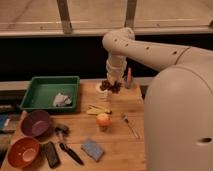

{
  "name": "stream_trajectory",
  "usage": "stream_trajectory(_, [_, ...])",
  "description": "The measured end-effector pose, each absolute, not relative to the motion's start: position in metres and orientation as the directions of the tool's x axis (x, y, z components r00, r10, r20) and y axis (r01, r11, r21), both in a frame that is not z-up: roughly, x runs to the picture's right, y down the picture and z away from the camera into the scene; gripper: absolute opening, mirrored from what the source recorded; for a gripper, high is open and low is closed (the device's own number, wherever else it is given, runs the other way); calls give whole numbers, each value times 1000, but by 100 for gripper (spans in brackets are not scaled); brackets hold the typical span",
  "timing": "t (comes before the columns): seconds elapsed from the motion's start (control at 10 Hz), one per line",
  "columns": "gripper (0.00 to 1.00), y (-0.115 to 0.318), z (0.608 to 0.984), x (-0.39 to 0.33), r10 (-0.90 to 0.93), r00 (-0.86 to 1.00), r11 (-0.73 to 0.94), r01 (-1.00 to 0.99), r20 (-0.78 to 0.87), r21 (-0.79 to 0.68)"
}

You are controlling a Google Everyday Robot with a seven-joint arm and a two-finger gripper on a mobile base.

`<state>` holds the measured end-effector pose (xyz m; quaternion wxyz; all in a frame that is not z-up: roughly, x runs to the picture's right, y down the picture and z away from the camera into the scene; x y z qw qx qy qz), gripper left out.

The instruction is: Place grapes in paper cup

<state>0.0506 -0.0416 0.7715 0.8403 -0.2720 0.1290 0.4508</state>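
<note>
The grapes (110,86) hang as a dark bunch directly under the gripper (112,81), which is closed on them above the far edge of the wooden table (117,145). The paper cup (101,90) sits just below and slightly left of the gripper, partly hidden behind the fruit. Nearer the camera from the gripper lie a yellow banana (98,109) and a red-yellow apple (103,120). Off to the gripper's left rests a green tray (42,86), with a purple bowl (35,123) and an orange bowl (22,151) closer to the camera.
</note>
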Motion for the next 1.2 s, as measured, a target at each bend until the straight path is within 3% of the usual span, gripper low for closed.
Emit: stream_trajectory(1.2, [3, -40, 831, 28, 605, 605, 428, -796, -518, -428])
